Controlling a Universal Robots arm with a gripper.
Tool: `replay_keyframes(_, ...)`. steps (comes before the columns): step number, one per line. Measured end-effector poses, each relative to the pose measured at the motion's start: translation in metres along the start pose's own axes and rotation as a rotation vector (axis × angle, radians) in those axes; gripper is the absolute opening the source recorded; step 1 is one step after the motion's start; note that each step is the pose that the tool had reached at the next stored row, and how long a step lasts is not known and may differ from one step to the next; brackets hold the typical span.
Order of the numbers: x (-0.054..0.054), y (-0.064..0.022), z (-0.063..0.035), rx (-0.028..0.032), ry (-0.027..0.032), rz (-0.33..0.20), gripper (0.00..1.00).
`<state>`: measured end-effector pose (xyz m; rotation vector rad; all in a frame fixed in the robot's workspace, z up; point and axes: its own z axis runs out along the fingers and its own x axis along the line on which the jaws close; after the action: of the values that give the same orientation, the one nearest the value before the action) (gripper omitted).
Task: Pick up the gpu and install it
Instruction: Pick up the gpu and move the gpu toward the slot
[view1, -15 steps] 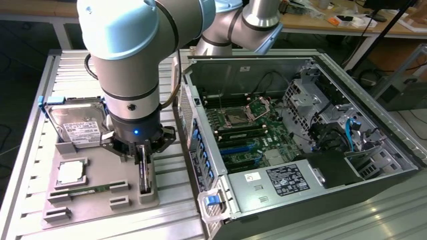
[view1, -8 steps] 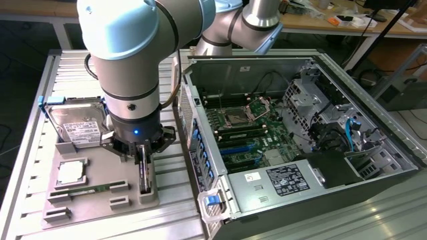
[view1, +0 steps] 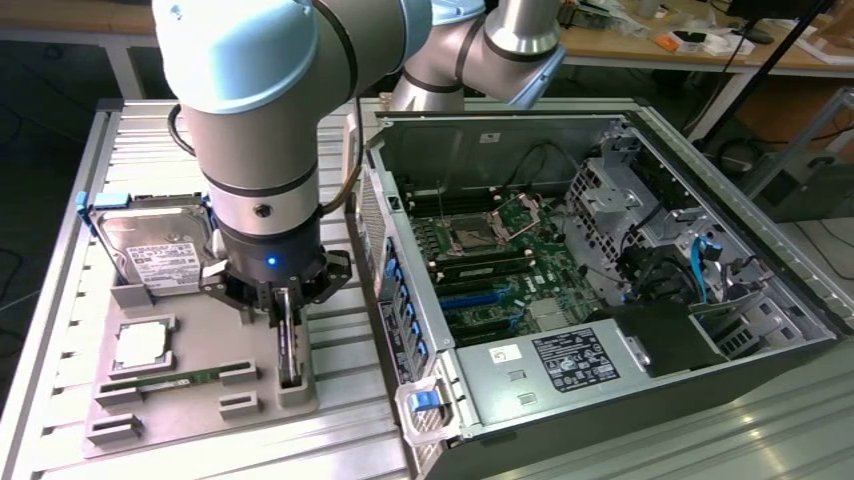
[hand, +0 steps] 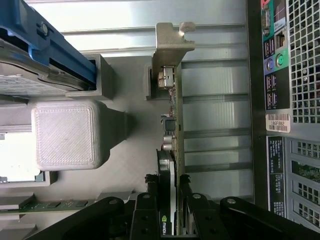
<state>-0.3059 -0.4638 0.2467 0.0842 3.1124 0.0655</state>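
Note:
The gpu (view1: 287, 352) stands on edge in a slotted holder on the grey parts tray (view1: 200, 425), just outside the open computer case (view1: 441, 390). In the wrist view the gpu (hand: 176, 115) appears edge-on, and its silvery metal bracket (hand: 167, 42) is at the end far from the fingers. My gripper (view1: 284, 312) comes straight down on the card. The black fingers (hand: 147, 200) flank the card on both sides and press against it, so my gripper (hand: 169, 182) is shut on the gpu. The card's lower edge still rests in the holder.
On the tray lie a hard drive (view1: 154, 250) with a white label, a square processor (view1: 144, 345) and a green memory stick (view1: 167, 382). The case's motherboard (view1: 501, 270) lies exposed to the exterior view's right. The case's rear ports (hand: 277, 60) are close beside the card.

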Motion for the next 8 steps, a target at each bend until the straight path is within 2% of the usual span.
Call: replay_keyframes(8,-0.0001,0.0002,-0.0049,0.0000,0.0010,0.000,0.27)
